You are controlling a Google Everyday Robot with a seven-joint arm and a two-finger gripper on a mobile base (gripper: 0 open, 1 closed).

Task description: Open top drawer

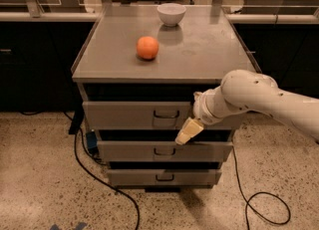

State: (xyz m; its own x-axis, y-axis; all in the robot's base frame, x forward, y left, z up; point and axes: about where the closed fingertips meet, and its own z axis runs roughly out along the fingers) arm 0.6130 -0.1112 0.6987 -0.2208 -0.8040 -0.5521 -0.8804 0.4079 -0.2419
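Spanning left-right, top drawer; pincer lower-right.

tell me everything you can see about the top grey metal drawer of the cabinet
The top grey metal drawer is the widest and tallest of three in the stack. Its flat front panel carries a small dark bail handle at the centre. It looks shut, with a dark gap above it. The cream-tipped gripper on the white arm hangs in front of its lower edge, right of the handle. Whether it touches the panel cannot be told.
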